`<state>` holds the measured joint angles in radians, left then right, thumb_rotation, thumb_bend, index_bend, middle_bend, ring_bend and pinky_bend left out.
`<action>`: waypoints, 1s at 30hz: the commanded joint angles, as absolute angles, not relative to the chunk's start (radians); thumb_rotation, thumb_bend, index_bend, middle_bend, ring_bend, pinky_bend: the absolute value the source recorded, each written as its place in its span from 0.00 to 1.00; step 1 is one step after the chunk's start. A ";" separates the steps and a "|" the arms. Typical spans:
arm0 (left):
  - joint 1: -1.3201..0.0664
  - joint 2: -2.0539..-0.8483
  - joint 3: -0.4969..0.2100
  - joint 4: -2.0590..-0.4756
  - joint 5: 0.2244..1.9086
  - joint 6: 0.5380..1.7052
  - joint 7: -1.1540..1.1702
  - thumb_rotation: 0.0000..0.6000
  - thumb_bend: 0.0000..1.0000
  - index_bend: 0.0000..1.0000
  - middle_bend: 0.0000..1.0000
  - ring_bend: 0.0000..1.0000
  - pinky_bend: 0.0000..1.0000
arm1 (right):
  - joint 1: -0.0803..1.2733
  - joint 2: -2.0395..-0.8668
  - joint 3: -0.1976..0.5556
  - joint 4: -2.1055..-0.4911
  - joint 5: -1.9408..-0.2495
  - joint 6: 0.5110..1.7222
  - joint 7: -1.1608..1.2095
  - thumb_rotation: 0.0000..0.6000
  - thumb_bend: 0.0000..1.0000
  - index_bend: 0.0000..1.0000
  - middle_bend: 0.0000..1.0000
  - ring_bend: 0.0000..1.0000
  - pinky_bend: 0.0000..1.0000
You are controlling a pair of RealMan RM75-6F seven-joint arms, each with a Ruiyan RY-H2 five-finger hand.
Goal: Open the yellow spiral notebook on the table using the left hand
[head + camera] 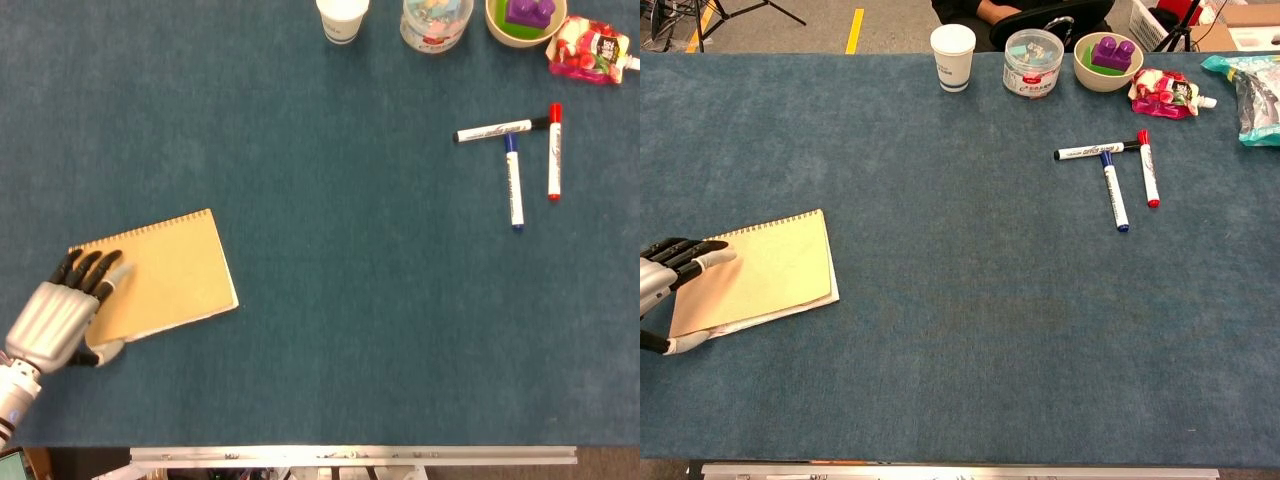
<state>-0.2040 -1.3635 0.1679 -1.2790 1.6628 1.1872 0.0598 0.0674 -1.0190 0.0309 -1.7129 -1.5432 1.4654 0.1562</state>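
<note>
At table's near-left | yellow spiral notebook [158, 278] closed | left hand [62, 310] resting on its left edge, fingers apart, gripping nothing

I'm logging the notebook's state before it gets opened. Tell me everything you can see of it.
The notebook is a rectangle with a plain yellow-tan cover, seemingly card, and a wire spiral along its far edge. It lies flat and closed on the blue table, near the left front corner, slightly skewed to the table edge. In the chest view paler pages show below the cover along its near and right edges. The left hand rests its fingers on the cover's left part, thumb at the near corner. Nothing else touches it.
</note>
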 commanded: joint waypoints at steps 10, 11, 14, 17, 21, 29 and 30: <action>-0.262 -1.351 0.099 -1.252 1.599 1.143 0.077 0.64 0.25 0.00 0.00 0.00 0.00 | 0.060 -1.016 0.030 -1.711 -1.543 1.475 0.161 1.00 0.39 0.36 0.32 0.23 0.29; -0.268 -1.350 0.095 -1.250 1.594 1.136 0.080 0.64 0.25 0.00 0.00 0.00 0.00 | 0.059 -1.015 0.030 -1.710 -1.543 1.476 0.162 1.00 0.39 0.36 0.32 0.23 0.29; -0.288 -1.349 0.079 -1.245 1.581 1.119 0.087 0.65 0.25 0.00 0.00 0.00 0.00 | 0.057 -1.015 0.029 -1.709 -1.543 1.479 0.165 1.00 0.39 0.36 0.32 0.23 0.29; -0.311 -1.350 0.064 -1.243 1.570 1.100 0.098 0.67 0.25 0.00 0.00 0.00 0.00 | 0.056 -1.014 0.030 -1.707 -1.544 1.481 0.168 1.00 0.39 0.36 0.32 0.24 0.29; -0.340 -1.344 0.046 -1.252 1.550 1.068 0.120 0.71 0.25 0.00 0.00 0.00 0.00 | 0.054 -1.013 0.030 -1.706 -1.545 1.483 0.171 1.00 0.39 0.36 0.32 0.23 0.29; -0.337 -1.301 0.046 -1.318 1.529 1.085 0.147 0.84 0.25 0.00 0.00 0.00 0.00 | 0.058 -1.019 0.031 -1.695 -1.542 1.475 0.180 1.00 0.39 0.36 0.32 0.24 0.29; -0.332 -1.293 0.051 -1.328 1.527 1.089 0.148 0.85 0.25 0.00 0.00 0.00 0.00 | 0.059 -1.021 0.031 -1.693 -1.542 1.473 0.181 1.00 0.39 0.36 0.32 0.23 0.29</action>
<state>-0.3381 -1.3032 0.0445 -1.3163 1.5318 1.0840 0.1428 0.0586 -1.0202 0.0310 -1.6941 -1.5419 1.4735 0.1806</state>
